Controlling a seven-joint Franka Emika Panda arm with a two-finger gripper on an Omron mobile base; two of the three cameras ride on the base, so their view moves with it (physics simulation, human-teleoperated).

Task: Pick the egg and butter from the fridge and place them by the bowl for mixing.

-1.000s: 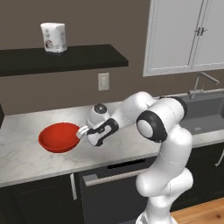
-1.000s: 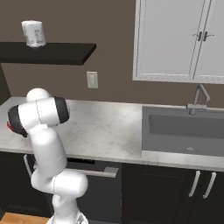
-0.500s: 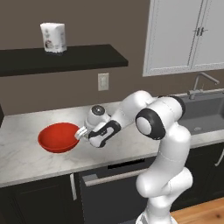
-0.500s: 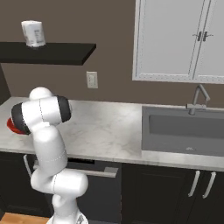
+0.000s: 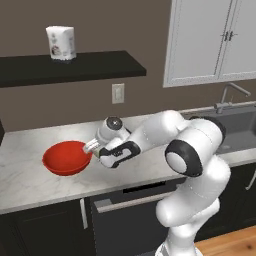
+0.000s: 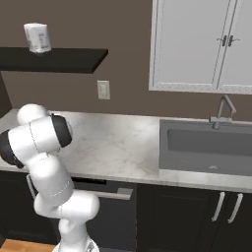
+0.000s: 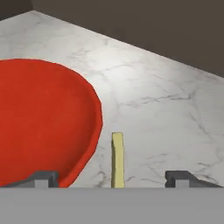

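Beside the bowl point(image 7: 39, 118), the pincer point(image 7: 111, 177) has just sprung wide, releasing the butter point(image 7: 117, 159), which now lies on the table point(image 7: 166, 113) just right of the red rim. Butter is outside the bowl; I cannot see the egg.

Open marble counter point(image 7: 175, 113) ahead and to one side of the fingertips point(image 7: 186, 178), bare right up to the dark back wall point(image 7: 144, 22). Blocked on the other side by the red bowl point(image 7: 43, 122) (rim close beside the nearer fingertip). Between the spread fingertips, the butter point(image 7: 117, 159) lying flat just beside the bowl's rim, untouched by either one.
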